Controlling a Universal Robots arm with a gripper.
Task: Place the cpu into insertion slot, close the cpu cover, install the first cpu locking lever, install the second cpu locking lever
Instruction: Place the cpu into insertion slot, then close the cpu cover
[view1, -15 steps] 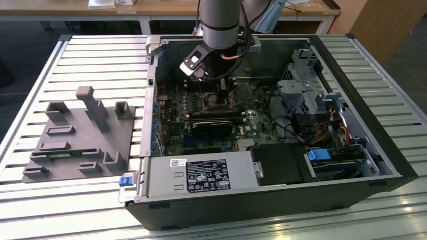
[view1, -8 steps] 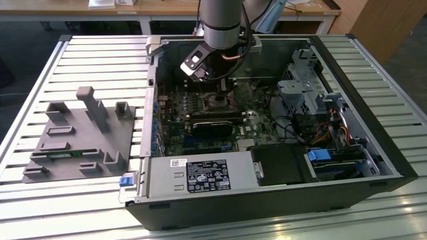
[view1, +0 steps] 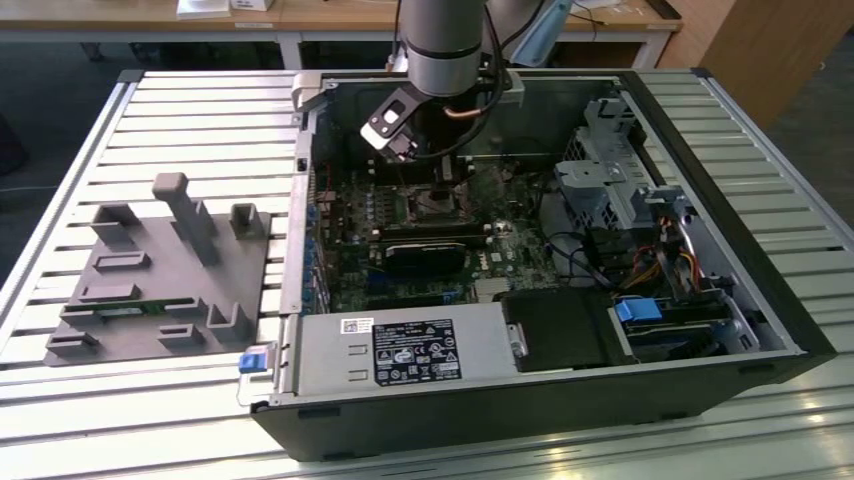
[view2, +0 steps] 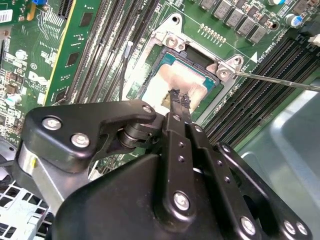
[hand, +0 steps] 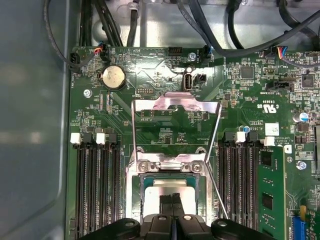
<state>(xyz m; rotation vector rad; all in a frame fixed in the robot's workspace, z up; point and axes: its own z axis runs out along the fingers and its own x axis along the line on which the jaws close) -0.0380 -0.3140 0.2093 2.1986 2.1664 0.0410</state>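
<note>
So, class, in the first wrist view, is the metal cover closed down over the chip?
No: the cover is swung open, hinged back away from the chip, whose pale face is uncovered.

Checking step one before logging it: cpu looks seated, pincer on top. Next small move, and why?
Probably lift the pincer straight up, clear of the cpu. The cpu lies flat inside the insertion slot, the shut pincer tips sit at its face, and the cpu cover is flipped open.
</note>
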